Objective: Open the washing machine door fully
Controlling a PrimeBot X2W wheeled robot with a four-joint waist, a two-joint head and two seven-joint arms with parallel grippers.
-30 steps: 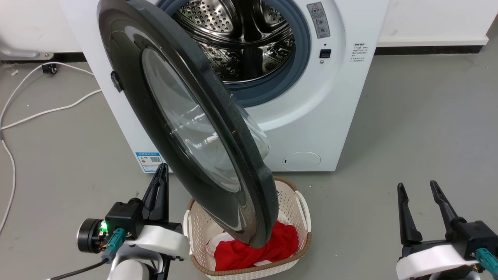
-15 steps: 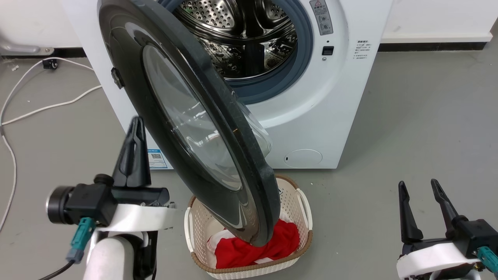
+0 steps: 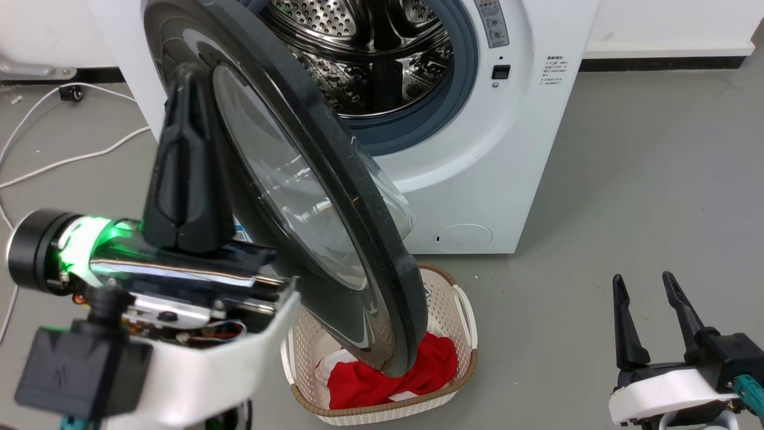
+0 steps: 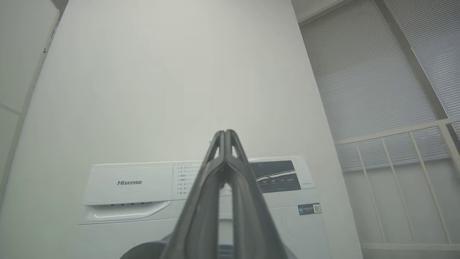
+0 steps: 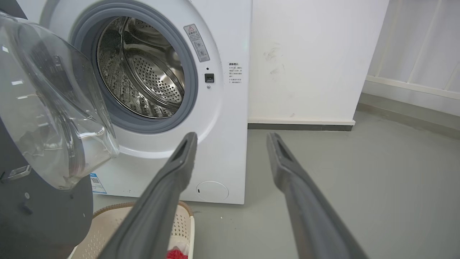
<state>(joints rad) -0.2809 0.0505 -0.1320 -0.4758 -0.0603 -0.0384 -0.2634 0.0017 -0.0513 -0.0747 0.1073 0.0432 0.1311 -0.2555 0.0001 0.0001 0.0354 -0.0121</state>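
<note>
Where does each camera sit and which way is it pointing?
Head view: on the head, looking forward and down at the washing machine, its part-open door and the basket; left gripper lower left, right gripper lower right.
Left wrist view: on the left wrist, tilted up along its shut fingers at the control panel and the wall.
Right wrist view: on the right wrist, looking along its open fingers at the drum.
Shared: head and right wrist views both show door, drum, basket.

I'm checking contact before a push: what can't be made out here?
1. Head view: whether the left tool touches the washing machine door; the tool is blurred, close to the camera.
2. Head view: much of the laundry basket, behind the door's rim.
3. Left wrist view: the control panel print, too small.
</note>
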